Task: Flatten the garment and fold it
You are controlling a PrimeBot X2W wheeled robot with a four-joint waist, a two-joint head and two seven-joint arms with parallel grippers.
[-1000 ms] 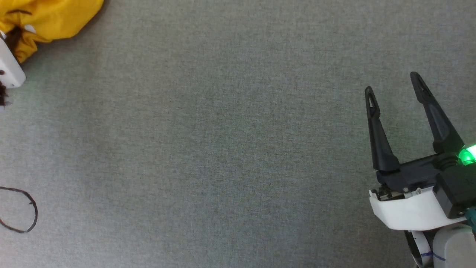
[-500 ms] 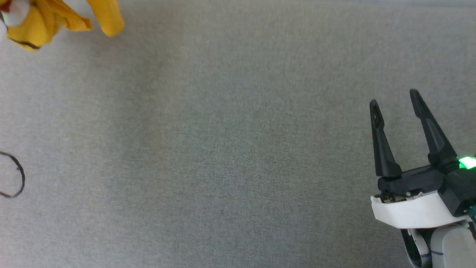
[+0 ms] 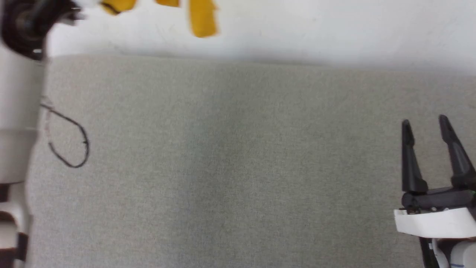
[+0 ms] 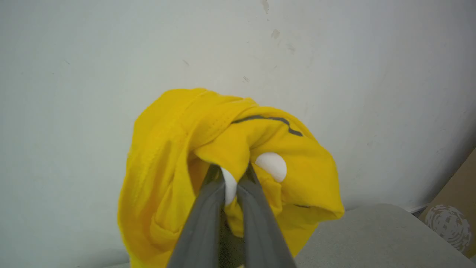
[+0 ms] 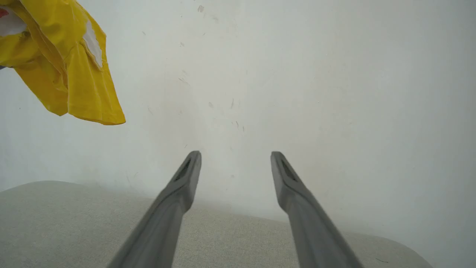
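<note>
Head view: the T-shirt (image 3: 202, 18) is being dangled at 11 o'clock, past the grey table (image 3: 238, 167); the right gripper (image 3: 424, 122) is being held spread at 4 o'clock.

Left wrist view: the bunched T-shirt (image 4: 167, 149) is being pinched by the left gripper (image 4: 233, 173).

Right wrist view: the T-shirt (image 5: 74, 74) is being hung at 10 o'clock, with flattening and folding seemingly both outstanding.

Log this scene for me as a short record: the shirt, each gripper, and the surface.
garment: mustard-yellow T-shirt, bunched, hanging in the air before the white wall
left gripper: shut on the T-shirt
right gripper: open, holding nothing, above the grey surface
surface: fabric-covered, with a thin black loop near its left side
</note>
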